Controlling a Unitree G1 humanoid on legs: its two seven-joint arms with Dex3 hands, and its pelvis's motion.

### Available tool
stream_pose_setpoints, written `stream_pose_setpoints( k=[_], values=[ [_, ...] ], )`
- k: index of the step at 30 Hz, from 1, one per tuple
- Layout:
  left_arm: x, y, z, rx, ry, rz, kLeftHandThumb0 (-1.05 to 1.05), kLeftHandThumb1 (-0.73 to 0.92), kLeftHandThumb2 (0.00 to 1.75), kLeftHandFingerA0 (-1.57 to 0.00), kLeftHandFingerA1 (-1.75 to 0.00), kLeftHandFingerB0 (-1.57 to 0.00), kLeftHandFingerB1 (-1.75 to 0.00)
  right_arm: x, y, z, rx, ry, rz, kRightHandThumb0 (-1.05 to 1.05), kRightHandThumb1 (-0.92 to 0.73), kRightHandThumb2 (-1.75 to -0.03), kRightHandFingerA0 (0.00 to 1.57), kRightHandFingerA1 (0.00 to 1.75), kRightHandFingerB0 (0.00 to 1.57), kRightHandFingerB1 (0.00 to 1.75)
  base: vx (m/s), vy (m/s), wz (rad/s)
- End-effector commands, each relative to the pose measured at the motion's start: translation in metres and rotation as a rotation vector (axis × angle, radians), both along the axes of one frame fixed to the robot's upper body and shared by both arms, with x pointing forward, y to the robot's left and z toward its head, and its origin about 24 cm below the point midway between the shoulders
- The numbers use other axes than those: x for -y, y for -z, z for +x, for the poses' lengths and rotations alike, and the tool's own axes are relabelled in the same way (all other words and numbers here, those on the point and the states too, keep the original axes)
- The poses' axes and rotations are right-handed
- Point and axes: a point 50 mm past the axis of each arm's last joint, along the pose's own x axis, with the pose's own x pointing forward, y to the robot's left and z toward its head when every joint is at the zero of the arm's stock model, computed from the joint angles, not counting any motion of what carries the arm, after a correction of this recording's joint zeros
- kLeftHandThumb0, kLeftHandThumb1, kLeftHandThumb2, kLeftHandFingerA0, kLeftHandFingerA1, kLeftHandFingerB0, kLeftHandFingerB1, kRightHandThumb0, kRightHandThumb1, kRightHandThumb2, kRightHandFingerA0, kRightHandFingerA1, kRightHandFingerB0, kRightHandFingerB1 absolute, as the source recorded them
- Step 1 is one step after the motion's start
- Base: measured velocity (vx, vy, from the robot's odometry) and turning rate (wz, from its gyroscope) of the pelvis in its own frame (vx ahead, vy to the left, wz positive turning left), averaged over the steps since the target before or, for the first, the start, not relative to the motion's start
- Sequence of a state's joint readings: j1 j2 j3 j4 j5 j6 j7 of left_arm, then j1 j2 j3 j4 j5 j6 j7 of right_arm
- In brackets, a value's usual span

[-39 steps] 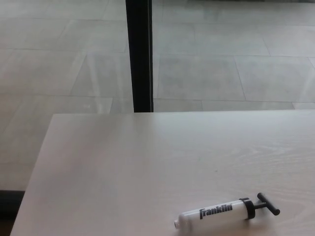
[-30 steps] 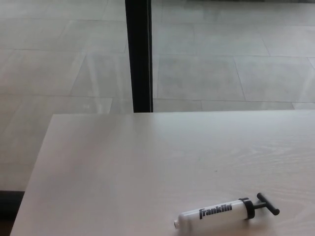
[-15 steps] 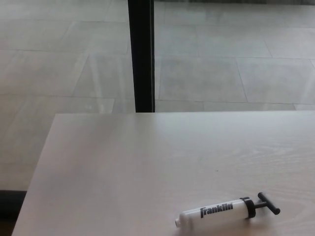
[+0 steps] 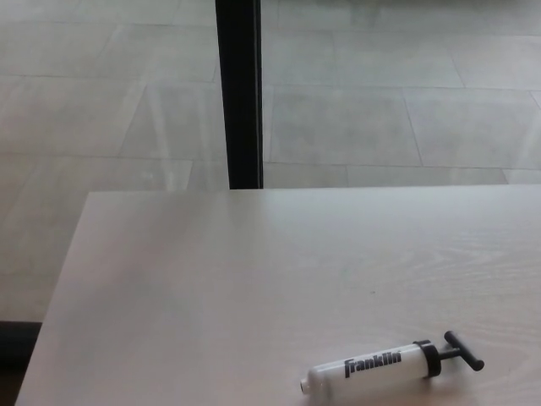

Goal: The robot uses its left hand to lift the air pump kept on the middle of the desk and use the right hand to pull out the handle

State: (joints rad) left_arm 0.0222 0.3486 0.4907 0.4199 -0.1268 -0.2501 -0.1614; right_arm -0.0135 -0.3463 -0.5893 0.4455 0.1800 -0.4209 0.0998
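Observation:
A white air pump [image 4: 372, 369] with black "Franklin" lettering lies on its side on the pale wooden desk [image 4: 211, 288], near the front edge and right of centre. Its black T-handle [image 4: 461, 351] points to the right and sits pushed in against the black collar. Neither of my hands shows in the head view.
Beyond the desk's far edge is a tiled floor behind glass, with a black vertical frame post [image 4: 238, 93] rising at the back. The desk's left edge runs diagonally down to the lower left corner.
The whole picture has shifted slightly, so the camera moved a little. The pump lies in the same place on the desk.

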Motion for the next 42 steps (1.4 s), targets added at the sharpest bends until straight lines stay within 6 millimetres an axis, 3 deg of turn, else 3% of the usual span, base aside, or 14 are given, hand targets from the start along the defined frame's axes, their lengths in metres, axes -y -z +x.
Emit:
stream_pose_setpoints(
  k=[1,2,3,9,10,15,17,18,22,30,33,40,41,42],
  values=[
    [0.153,-0.085,0.051,0.354,0.333,0.051,-0.51,0.51,0.93,-0.64,-0.74,-0.47,-0.61,-0.101,-0.053,0.052,0.254,-0.135,0.088,-0.5,-0.7,-0.61,0.64,0.57,0.46,0.42,0.0,0.0,0.0],
    [0.168,-0.074,0.051,0.307,0.385,0.064,-0.54,0.67,0.6,-0.66,-0.63,-0.57,-0.51,-0.108,-0.046,0.051,0.222,-0.148,0.102,-0.55,-0.7,-0.61,0.63,0.6,0.49,0.42,0.0,0.0,0.0],
    [0.179,-0.067,0.049,0.282,0.418,0.056,-0.51,0.66,0.59,-0.64,-0.65,-0.59,-0.54,-0.112,-0.041,0.05,0.205,-0.158,0.11,-0.56,-0.7,-0.61,0.62,0.62,0.49,0.43,0.0,0.0,0.0],
    [0.24,-0.044,0.043,0.246,0.577,0.042,-0.52,0.66,0.6,-0.65,-0.69,-0.6,-0.57,-0.12,-0.028,0.048,0.136,-0.17,0.13,-0.54,-0.7,-0.61,0.6,0.6,0.49,0.42,0.0,0.0,0.0],
    [0.249,-0.044,0.043,0.243,0.605,0.063,-0.5,0.66,0.6,-0.67,-0.69,-0.61,-0.57,-0.121,-0.027,0.048,0.13,-0.176,0.149,-0.55,-0.55,-0.91,0.55,0.68,0.43,0.55,0.0,0.0,0.0],
    [0.279,-0.046,0.047,0.183,0.707,0.15,-0.39,0.66,0.61,-0.6,-0.71,-0.59,-0.59,-0.124,-0.024,0.051,0.088,-0.178,0.146,-0.57,-0.55,-0.91,0.55,0.68,0.43,0.55,0.0,0.0,0.0],
    [0.294,-0.045,0.053,0.145,0.754,0.273,-0.28,0.52,0.77,-0.64,-0.75,-0.62,-0.63,-0.127,-0.022,0.052,0.085,-0.185,0.157,-0.55,-0.55,-0.91,0.55,0.68,0.43,0.55,0.0,0.0,0.0],
    [0.296,-0.044,0.053,0.14,0.759,0.279,-0.25,0.47,0.79,-0.66,-0.77,-0.64,-0.62,-0.128,-0.022,0.052,0.083,-0.184,0.158,-0.54,-0.69,-0.61,0.59,0.61,0.51,0.41,0.0,0.0,0.0],
    [0.307,-0.042,0.06,0.144,0.814,0.403,-0.17,0.34,0.98,-0.7,-0.81,-0.63,-0.73,-0.132,-0.025,0.054,0.084,-0.194,0.156,-0.58,-0.7,-0.61,0.59,0.63,0.53,0.43,0.0,0.0,0.0],
    [0.311,-0.041,0.066,0.109,0.832,0.581,-0.31,0.42,0.81,-0.67,-0.79,-0.61,-0.63,-0.132,-0.027,0.054,0.084,-0.187,0.148,-0.56,-0.71,-0.61,0.61,0.68,0.57,0.44,0.0,0.0,0.0],
    [0.311,-0.04,0.067,0.026,0.85,0.863,-0.72,0.66,0.6,-0.48,-0.72,-0.43,-0.53,-0.133,-0.029,0.053,0.089,-0.189,0.157,-0.55,-0.7,-0.6,0.63,0.66,0.58,0.44,0.0,0.0,0.0],
    [0.324,-0.032,0.068,-0.12,0.783,1.37,-0.88,0.74,0.63,-0.17,-0.58,-0.25,-0.44,-0.135,-0.032,0.052,0.14,-0.164,0.201,-0.54,-0.69,-0.6,0.65,0.7,0.59,0.46,0.0,0.0,0.0],
    [0.326,-0.031,0.069,-0.139,0.773,1.409,-0.9,0.58,0.95,-0.14,-0.58,-0.21,-0.51,-0.136,-0.033,0.052,0.145,-0.164,0.199,-0.54,-0.69,-0.61,0.65,0.7,0.59,0.46,0.0,0.0,0.0],
    [0.326,-0.031,0.069,-0.144,0.767,1.421,-0.9,0.58,0.95,-0.14,-0.58,-0.21,-0.51,-0.136,-0.034,0.052,0.147,-0.164,0.198,-0.54,-0.69,-0.61,0.65,0.7,0.59,0.46,0.0,0.0,0.0]
  ],
)
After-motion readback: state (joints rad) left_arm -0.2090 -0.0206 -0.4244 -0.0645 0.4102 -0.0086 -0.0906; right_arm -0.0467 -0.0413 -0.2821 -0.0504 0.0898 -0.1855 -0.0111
